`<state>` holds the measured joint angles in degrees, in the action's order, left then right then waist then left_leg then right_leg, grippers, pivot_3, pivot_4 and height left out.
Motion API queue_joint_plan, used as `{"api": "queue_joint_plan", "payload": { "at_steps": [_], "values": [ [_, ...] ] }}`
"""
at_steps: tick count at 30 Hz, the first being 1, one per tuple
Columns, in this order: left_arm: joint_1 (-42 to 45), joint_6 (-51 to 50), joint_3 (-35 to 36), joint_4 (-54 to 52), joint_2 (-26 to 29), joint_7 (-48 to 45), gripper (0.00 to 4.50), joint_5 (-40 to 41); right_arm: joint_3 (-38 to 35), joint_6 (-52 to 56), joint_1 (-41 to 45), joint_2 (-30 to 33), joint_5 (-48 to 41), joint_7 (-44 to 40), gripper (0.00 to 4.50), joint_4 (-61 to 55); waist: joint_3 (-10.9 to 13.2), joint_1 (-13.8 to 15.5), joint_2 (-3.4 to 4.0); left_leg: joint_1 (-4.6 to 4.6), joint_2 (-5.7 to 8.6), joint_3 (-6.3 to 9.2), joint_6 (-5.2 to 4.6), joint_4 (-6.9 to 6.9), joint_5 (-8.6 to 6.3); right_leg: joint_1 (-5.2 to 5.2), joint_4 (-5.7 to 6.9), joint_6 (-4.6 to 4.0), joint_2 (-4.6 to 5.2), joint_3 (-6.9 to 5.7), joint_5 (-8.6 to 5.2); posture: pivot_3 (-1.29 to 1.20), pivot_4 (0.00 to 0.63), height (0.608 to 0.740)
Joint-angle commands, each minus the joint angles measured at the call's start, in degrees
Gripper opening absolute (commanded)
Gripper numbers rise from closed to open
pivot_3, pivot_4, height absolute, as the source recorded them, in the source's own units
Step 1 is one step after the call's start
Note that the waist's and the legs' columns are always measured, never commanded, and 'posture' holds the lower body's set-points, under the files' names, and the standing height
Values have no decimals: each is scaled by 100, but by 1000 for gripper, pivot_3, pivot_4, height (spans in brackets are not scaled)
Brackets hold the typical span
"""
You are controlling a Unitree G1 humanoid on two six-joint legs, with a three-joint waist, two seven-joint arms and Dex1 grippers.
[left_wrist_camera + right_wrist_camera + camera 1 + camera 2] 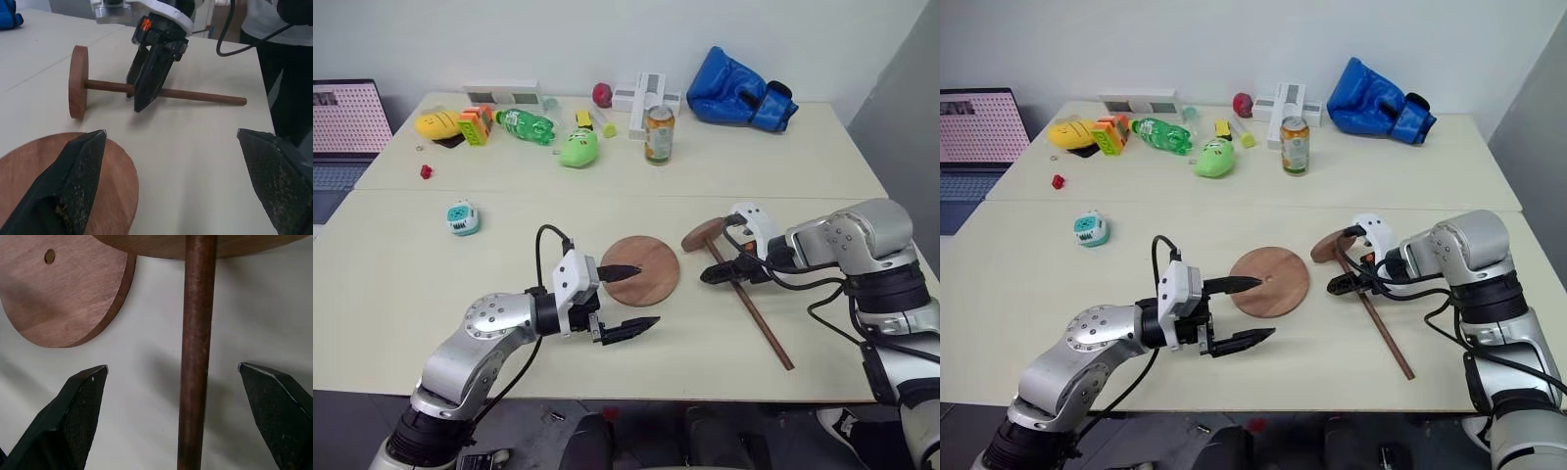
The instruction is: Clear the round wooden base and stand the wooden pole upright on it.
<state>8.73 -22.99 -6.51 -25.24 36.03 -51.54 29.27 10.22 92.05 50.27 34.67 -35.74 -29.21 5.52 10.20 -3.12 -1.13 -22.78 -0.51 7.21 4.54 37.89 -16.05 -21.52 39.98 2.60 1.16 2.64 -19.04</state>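
Observation:
The round wooden base [646,262] lies flat near the table's front, with a small hole [49,256] in its bare top. My left gripper [625,299] hovers open at its left edge, the upper finger [619,271] reaching over the disc. To the right lies the wooden pole [752,313], its end disc [702,235] on edge next to the base and its rod [195,95] running toward the front edge. My right gripper [715,275] points down over the rod close to that disc, open, with the rod [195,357] between its fingers and not clamped.
A teal toy [462,217] sits left of the base. Along the far side stand a drink can [658,134], a green bottle [527,126], a green toy [578,149], a blue boxing glove [740,89] and other small items. A laptop [347,127] is at the far left.

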Motion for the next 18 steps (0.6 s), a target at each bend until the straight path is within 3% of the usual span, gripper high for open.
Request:
{"api": "queue_joint_plan", "payload": {
  "at_steps": [1,8,9,10,12,18],
  "values": [
    [-69,133,108,-294,-33,88,4500,-45,-38,44,173,-17,91,23,3991,162,0,7,0,0,2,-1,0,1,0,1,-1,0,2,1,0,0,150,740],
    [-261,159,76,-413,-47,178,4500,-143,34,44,286,-86,185,-51,2429,308,0,-4,1,2,0,-1,0,0,0,1,1,0,1,2,0,0,150,740],
    [-257,164,80,-401,-51,172,4500,-147,19,44,308,-109,208,-45,2365,359,1,-4,2,2,0,-1,0,0,0,1,1,0,1,2,0,0,150,740],
    [-249,171,82,-391,-58,168,4500,-155,3,43,324,-123,228,-42,1986,404,1,-4,2,2,0,-1,0,0,0,0,1,0,0,1,0,0,150,740],
    [-235,185,85,-372,-58,148,4500,-166,-19,42,344,-141,267,-49,1719,461,1,-8,3,2,0,-1,0,0,0,0,2,0,0,2,0,0,150,740],
    [-105,266,86,-204,-15,-40,4500,-155,-378,45,498,-235,171,25,335,714,3,-7,5,1,1,-1,0,0,0,0,1,0,0,1,0,0,150,740]
  ]
}}
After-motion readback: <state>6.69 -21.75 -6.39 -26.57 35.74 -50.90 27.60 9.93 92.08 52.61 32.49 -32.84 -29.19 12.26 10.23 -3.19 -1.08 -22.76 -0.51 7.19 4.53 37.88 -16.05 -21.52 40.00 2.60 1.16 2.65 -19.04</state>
